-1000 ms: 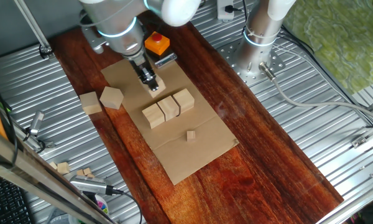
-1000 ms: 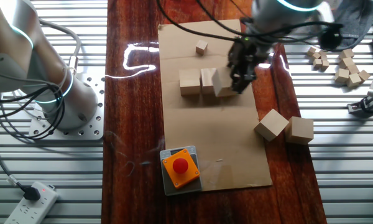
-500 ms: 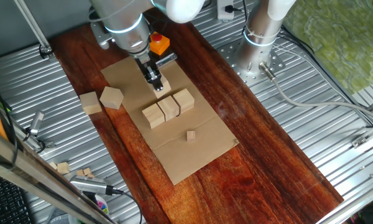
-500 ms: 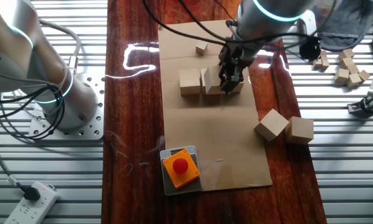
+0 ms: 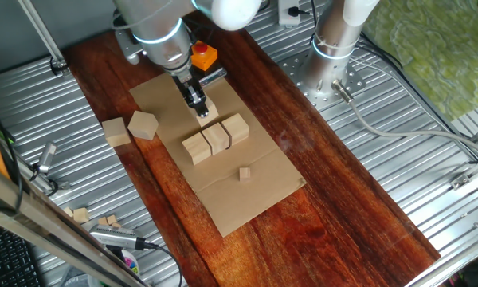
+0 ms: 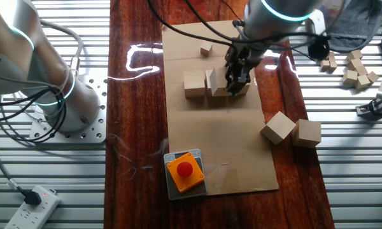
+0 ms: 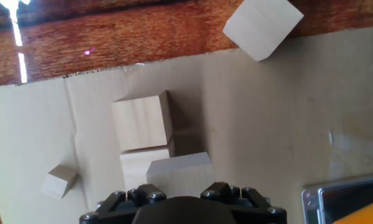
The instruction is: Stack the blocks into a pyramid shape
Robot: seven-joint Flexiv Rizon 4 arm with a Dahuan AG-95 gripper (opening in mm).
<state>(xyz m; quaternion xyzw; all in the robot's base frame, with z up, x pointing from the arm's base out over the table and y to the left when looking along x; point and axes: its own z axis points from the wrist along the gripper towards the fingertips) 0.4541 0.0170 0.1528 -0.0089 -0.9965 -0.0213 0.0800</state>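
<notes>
Gripper point(image 5: 200, 106) hangs low over the cardboard sheet point(image 5: 255, 199) on the desk point(image 5: 334, 199), and it looks closed on one block point(image 7: 179, 174); in the hand view that pale block sits right under the gripper, between the fingers, though the fingertips are hidden there; in the other fixed view the gripper point(image 6: 235, 81) covers most of the held block, so I cannot tell if the block touches anything below.

Just beside and below the gripper is a row of three blocks point(image 5: 216, 138) lying side by side, touching each other; the row runs in one straight line, and the held block is by the middle of the row; whether it is over the row or just beside it, I cannot tell; my guess is that the next move needs the block set on top of the row, over a gap between two blocks.

Two more blocks point(image 6: 291, 130) wait well apart from the gripper, touching each other at the edge of the sheet; a tiny cube point(image 5: 244, 173) lies past the far side of the row.

No writing or labels can be read on anything.
</notes>
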